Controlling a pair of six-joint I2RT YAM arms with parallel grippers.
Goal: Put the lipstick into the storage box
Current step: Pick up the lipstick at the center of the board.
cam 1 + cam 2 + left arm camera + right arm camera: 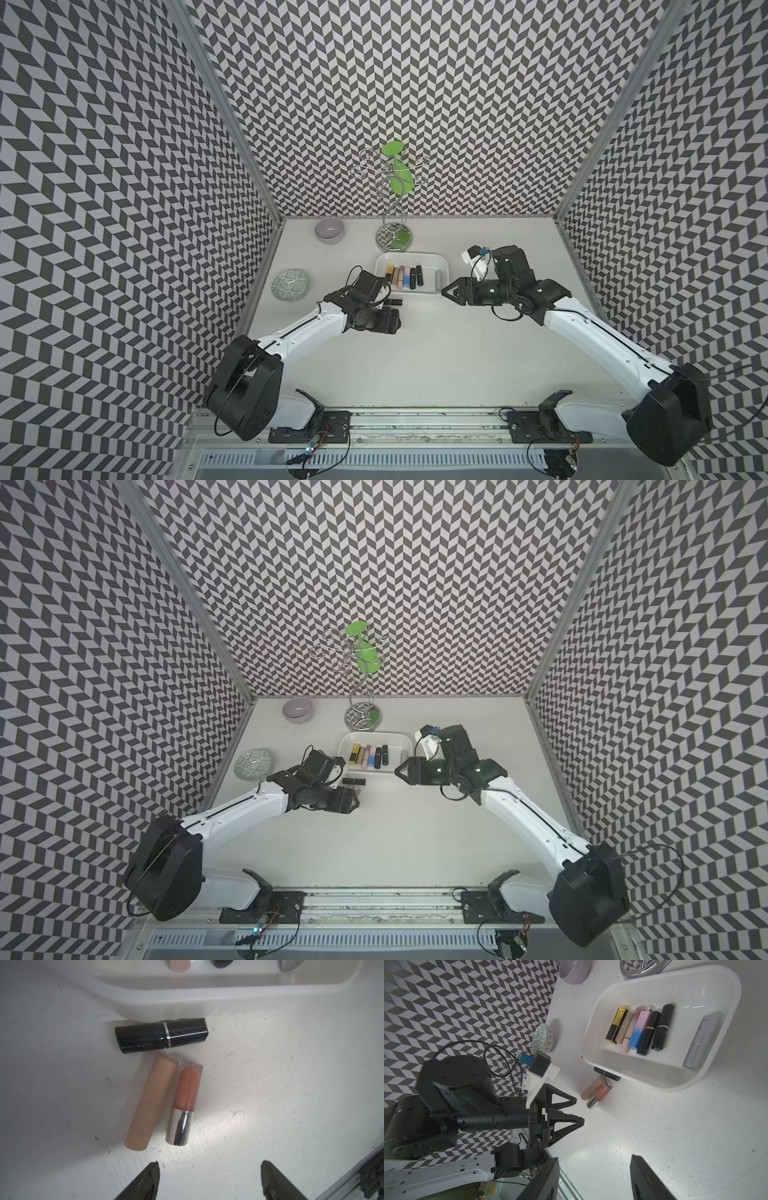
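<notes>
Left gripper (209, 1167): we saw its jaws spread and empty over the table (291, 1084).
Right gripper (593, 1164): we saw its fingers apart, holding nothing.
Left wrist: black lipstick (162, 1035) lay tucked under the storage box (207, 995) rim, with beige lipstick (149, 1103) and coral lipstick (185, 1103) side by side just beside it.
Top view: we only made out the black lipstick (395, 301); the arm covered the others.
Right wrist: seven tubes (639, 1030) lay inside the box.

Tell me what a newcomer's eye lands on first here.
The black-and-white chevron walls dominate on three sides. Next comes the white storage box with its neat row of lipsticks, and three strays outside its near edge: a black lipstick, a beige lipstick and a coral lipstick, with the open left gripper facing them.
</notes>
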